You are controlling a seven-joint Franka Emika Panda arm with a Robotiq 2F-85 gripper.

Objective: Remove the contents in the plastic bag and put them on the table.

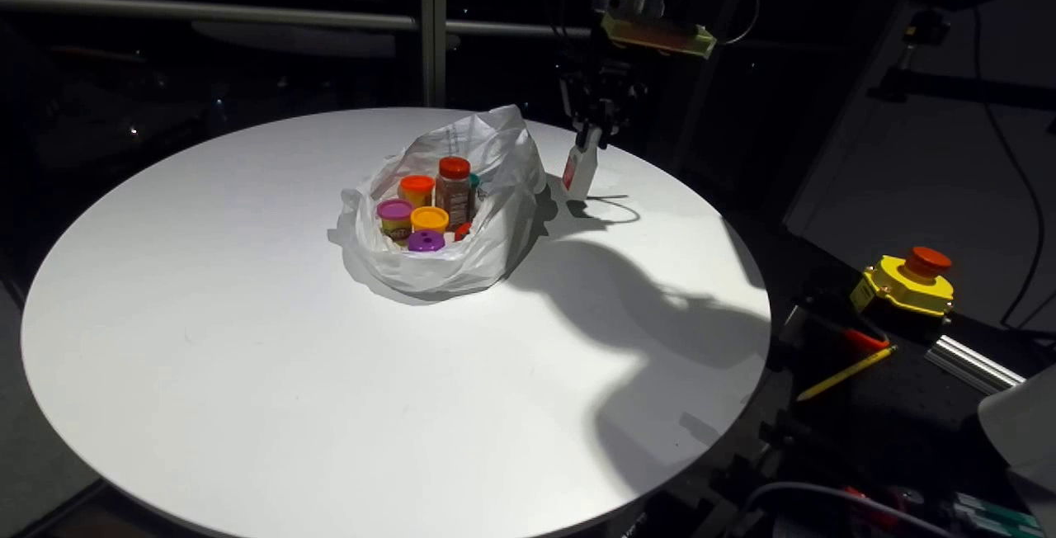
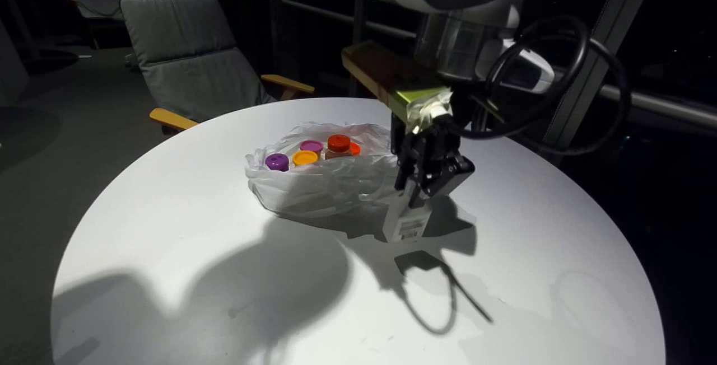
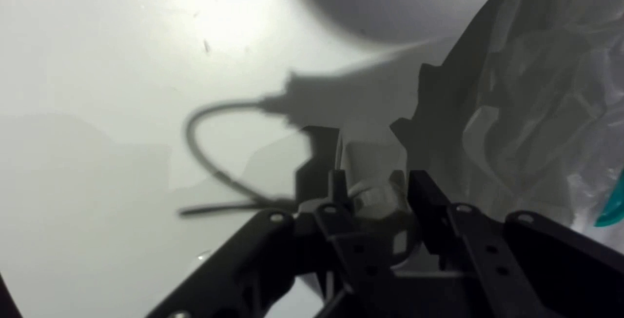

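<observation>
1. Currently the whitish bottle (image 1: 582,171) hangs tilted beside the plastic bag (image 1: 437,274), clamped in the gripper (image 3: 378,181).
2. Inside the bag sit the brown red-capped bottle (image 1: 454,195) and small pots (image 1: 430,220).
3. Below: white table (image 1: 247,356).
4. Beyond, in an exterior view: grey chair (image 2: 173,34).

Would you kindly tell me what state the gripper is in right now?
Gripper: closed, holding the whitish bottle.
</observation>
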